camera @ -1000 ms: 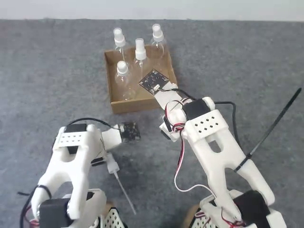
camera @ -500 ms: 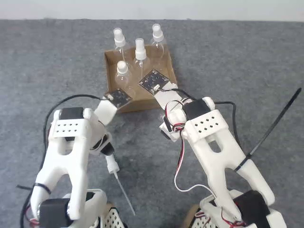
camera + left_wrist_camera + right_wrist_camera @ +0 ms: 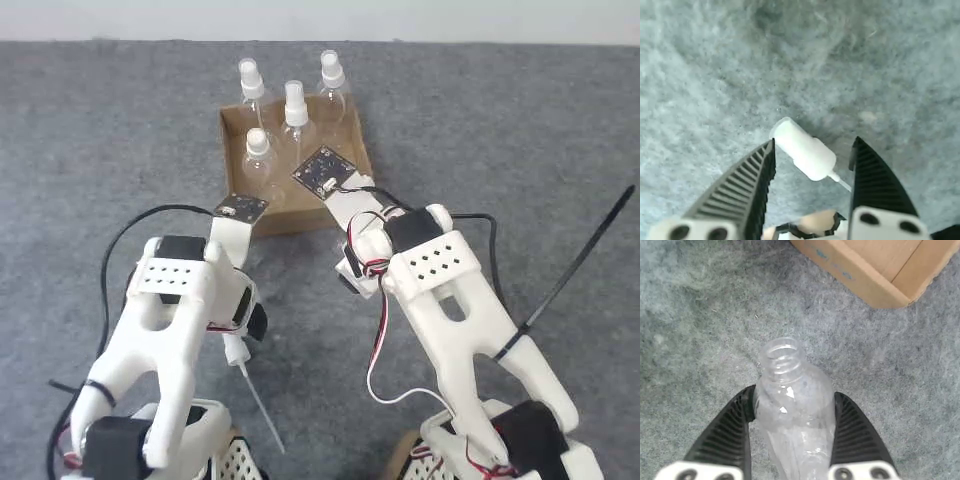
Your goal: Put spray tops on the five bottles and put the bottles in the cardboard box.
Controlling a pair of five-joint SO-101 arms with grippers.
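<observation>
Spray top point(image 3: 802, 154) lies on table point(image 3: 890, 50) between the spread left fingers point(image 3: 747, 185). Right fingers point(image 3: 727, 432) pinch an uncapped bottle point(image 3: 792, 405) near the cardboard box point(image 3: 860, 275) corner.

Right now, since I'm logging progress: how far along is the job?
Done: four capped bottles at the cardboard box. In hand: right gripper clamps the uncapped fifth bottle; left gripper open around the last spray top. Left: cap, box it.
</observation>
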